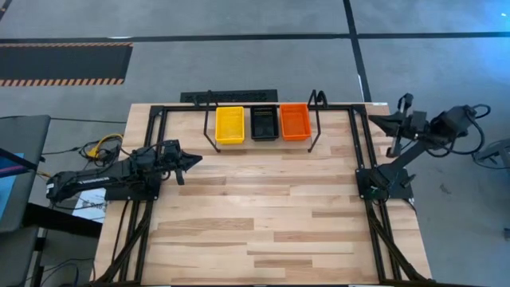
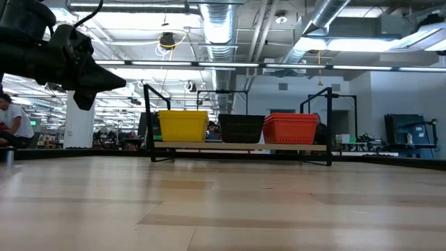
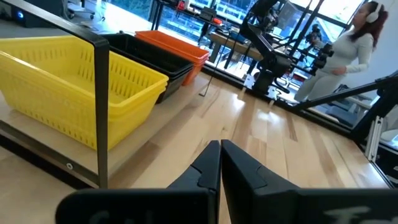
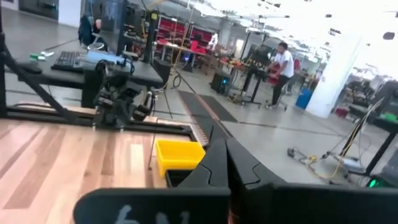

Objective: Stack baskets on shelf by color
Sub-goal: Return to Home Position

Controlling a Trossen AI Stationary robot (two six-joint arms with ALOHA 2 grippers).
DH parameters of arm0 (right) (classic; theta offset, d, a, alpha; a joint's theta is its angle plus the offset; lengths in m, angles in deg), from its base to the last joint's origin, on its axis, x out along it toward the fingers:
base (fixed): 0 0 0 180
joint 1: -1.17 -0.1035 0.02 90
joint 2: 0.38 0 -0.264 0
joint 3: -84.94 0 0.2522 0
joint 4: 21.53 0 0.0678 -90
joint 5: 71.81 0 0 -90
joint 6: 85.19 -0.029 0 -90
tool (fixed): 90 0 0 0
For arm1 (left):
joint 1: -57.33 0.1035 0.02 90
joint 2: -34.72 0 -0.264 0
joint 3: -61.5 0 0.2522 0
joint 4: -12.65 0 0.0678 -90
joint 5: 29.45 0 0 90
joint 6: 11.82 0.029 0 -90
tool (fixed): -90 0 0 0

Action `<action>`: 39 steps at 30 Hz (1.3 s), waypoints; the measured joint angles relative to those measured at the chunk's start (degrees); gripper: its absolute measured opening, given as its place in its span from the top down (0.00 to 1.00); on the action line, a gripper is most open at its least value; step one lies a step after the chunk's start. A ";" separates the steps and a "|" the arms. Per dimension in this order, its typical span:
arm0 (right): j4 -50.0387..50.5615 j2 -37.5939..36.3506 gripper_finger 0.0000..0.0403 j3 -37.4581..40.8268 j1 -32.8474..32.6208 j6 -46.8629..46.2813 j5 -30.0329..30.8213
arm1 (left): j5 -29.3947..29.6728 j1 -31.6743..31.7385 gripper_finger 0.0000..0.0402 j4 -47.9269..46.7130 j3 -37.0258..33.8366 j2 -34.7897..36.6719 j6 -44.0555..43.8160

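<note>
**Sorting looks done, both arms pulled clear**

I count three piles side by side on the shelf (image 2: pixel 240 146), one colour each: yellow baskets (image 1: pixel 229 125), black baskets (image 1: pixel 264 123) and orange baskets (image 1: pixel 295 121). I see no loose basket on the desk (image 1: pixel 263 215), so I judge nothing is left to stack. My left hand (image 1: pixel 194 159) hovers over the desk's left side, clenched and empty. My right hand (image 1: pixel 374 121) hangs by the right rear corner, likewise clenched on nothing.
</note>
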 joint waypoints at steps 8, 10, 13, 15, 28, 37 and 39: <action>0.30 -0.07 1.00 -6.01 0.18 4.45 0.28 | 0.02 0.00 1.00 0.00 -0.04 0.00 0.00; 1.53 -0.08 1.00 -7.21 0.75 6.08 0.42 | 0.04 0.00 1.00 0.00 -0.04 0.00 0.06; 3.29 -0.09 1.00 -7.94 2.16 7.21 0.39 | 0.03 0.00 1.00 0.00 -0.07 0.00 -0.01; 6.01 -0.18 1.00 -8.82 3.46 7.23 -0.25 | 0.03 0.00 1.00 0.00 -0.07 0.00 0.01; 23.98 -0.55 1.00 -16.20 16.46 2.68 -55.25 | 0.03 0.00 1.00 0.01 -0.07 0.00 -0.01; 25.68 -0.55 1.00 -10.31 29.27 4.85 -72.73 | 0.02 0.00 1.00 0.01 -0.07 0.00 -0.01; 23.99 -0.55 1.00 -6.75 31.28 6.54 -73.00 | 0.02 0.00 1.00 0.02 -0.07 0.00 -0.03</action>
